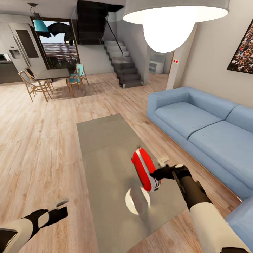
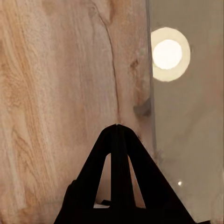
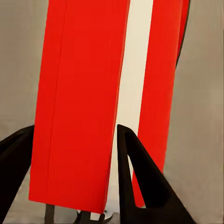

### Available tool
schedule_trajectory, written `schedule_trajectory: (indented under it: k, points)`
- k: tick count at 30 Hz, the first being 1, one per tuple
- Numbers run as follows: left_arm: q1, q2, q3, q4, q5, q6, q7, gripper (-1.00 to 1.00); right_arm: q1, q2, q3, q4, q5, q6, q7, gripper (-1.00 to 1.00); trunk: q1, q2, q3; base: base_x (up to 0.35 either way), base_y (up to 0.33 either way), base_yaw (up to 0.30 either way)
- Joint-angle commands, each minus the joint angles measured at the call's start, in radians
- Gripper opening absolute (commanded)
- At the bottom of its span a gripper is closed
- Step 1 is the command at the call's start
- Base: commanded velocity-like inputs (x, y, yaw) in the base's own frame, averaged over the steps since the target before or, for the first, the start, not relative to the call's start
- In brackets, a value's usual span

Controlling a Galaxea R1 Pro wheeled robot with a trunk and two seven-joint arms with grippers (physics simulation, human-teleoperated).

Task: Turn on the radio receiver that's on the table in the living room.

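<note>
Indoors, the living room's blue sofa (image 1: 207, 123) flanks the long grey table (image 1: 102, 140), above which my right gripper holds the red-and-white radio receiver (image 1: 145, 169). At my right gripper (image 3: 74, 140), the jaws are closed on the radio, its red body gripped between the two fingers. My left gripper (image 1: 59, 211) hangs clenched and empty over the wood floor (image 2: 56, 84), just beside the table's edge.

The white pendant lamp (image 1: 172, 21) glowed overexposed, and its round glare lay on the glossy table (image 1: 105, 168) beneath the right tool (image 1: 156, 174). Rendering was sharp, evenly bright, with soft shadows.
</note>
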Motion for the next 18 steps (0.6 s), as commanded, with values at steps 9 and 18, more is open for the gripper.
schedule_trajectory:
  k: [9, 18]
  points:
    - [0.050, -0.002, 0.000, 0.000, 0.000, -0.040, 0.003, -1.00, -0.001, 0.002, -0.017, -0.006, -0.001, 0.227, 0.026, -1.00, 0.000, 0.000, 0.000, 0.000, 0.000, 0.000]
    - [0.067, -0.030, 0.000, 0.000, 0.001, -0.136, 0.002, -1.00, -0.001, 0.007, -0.011, -0.028, 0.002, 0.276, 0.024, -1.00, 0.000, 0.000, 0.000, 0.000, 0.000, 0.000]
